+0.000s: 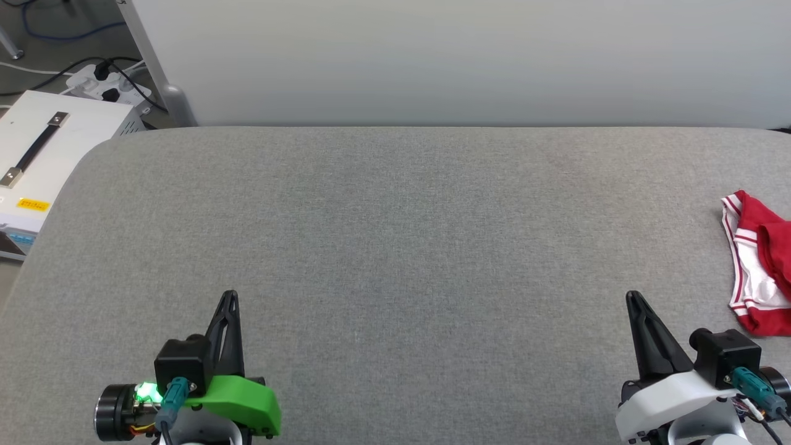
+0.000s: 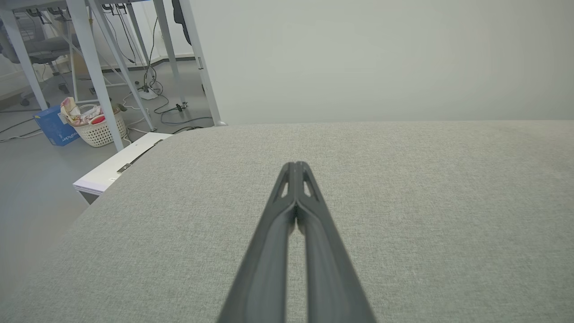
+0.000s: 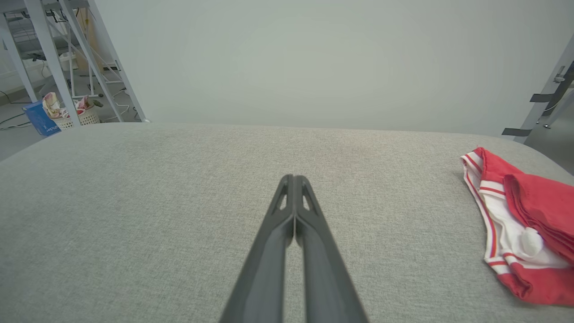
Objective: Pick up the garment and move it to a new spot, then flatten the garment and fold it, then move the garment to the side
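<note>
The garment [image 1: 759, 266] lies folded at the far right edge of the grey padded table [image 1: 395, 235], red with white parts and red-white striped trim; its right side runs out of the head view. In the right wrist view the garment [image 3: 520, 224] sits to the right of the fingers. My right gripper [image 1: 631, 295] rests at the lower right, shut and empty, a short way left of the cloth. My left gripper [image 1: 230, 294] rests at the lower left, shut, holding nothing. Both pairs of fingers lie pressed together in the wrist views, right gripper [image 3: 293, 177], left gripper [image 2: 296, 164].
A white box with a black strap handle [image 1: 43, 154] stands off the table's left edge, with a power strip and cables [image 1: 102, 83] behind it. A pale wall panel [image 1: 457, 62] rises along the table's far edge. A laundry basket [image 2: 96, 125] stands on the floor.
</note>
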### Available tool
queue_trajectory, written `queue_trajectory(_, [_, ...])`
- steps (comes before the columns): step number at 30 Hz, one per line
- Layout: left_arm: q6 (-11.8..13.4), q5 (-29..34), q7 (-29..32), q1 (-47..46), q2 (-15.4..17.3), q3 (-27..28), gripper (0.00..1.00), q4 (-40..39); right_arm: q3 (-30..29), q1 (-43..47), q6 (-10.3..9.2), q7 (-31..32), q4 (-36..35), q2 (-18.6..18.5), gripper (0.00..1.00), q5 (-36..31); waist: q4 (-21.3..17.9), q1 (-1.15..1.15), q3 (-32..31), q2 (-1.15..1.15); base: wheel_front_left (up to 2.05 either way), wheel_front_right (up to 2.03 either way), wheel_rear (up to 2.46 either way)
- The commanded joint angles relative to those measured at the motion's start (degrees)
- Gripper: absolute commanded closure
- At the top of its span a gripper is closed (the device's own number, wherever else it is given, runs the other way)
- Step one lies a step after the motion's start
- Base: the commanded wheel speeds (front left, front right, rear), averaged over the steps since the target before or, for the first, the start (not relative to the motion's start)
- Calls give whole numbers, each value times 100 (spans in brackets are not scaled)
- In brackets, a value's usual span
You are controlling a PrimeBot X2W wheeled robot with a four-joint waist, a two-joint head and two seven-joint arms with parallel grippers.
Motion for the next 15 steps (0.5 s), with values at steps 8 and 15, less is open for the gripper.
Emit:
queue_trajectory(8, [-28,73,118,-100,-54,37,100,-47,-23,-129,-3,137,-68,34,100,-160,-13,0,-25,0,0,0,0])
queue_trajectory(15, [-33,102,199,-111,-70,57,100,-64,-27,-147,-3,218,-90,49,100,-239,-24,0,-46,0,0,0,0])
